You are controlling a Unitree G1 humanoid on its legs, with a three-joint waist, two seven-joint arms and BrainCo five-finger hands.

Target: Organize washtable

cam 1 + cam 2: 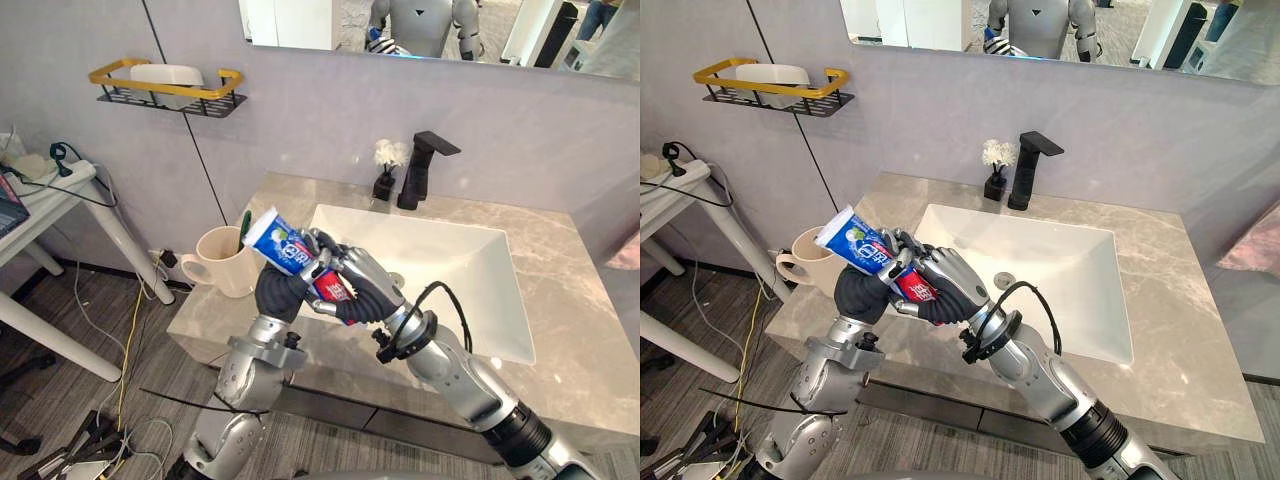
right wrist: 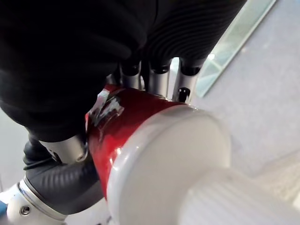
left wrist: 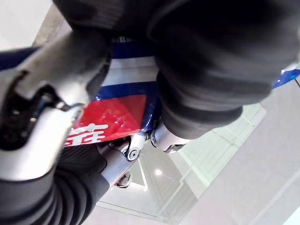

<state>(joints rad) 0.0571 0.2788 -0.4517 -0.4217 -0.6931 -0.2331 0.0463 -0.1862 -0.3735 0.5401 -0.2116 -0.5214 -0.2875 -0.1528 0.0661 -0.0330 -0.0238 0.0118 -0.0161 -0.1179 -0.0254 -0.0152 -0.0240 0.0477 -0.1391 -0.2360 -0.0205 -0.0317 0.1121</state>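
both hands hold the toothpaste

the toothpaste tube (image 1: 280, 241) is up in the air, over the front left part of the tabletop (image 1: 590, 330). it is tilted, with its flat end up and to the left. the left hand (image 1: 278, 292) is under the tube, with its fingers curled round the middle of it. the right hand (image 1: 365, 283) has its fingers loosely round the low red end.

the eye views show the whole washtable. a cream cup (image 1: 225, 265) stands just behind the left hand, with a green toothbrush (image 1: 245, 222) in it. the white sink (image 1: 440, 260) is to the right of the hands. behind it stand a black tap (image 1: 418, 170) and a small black pot of white flowers (image 1: 385, 175). on the wall is a shelf (image 1: 200, 90) with a gold rim, and a white soap dish (image 1: 165, 75) sits on it. a mirror (image 1: 500, 25) hangs over the sink.

the wrist views show small things up close. the right wrist view shows the tube's big white cap (image 2: 173, 159) right by the camera, with silver fingers (image 2: 157, 79) curled on the red part behind it. the eye views hide that cap inside the hand. the left wrist view shows the red and blue side of the tube pressed between silver fingers (image 3: 47, 131) and the dark covers of the hands.
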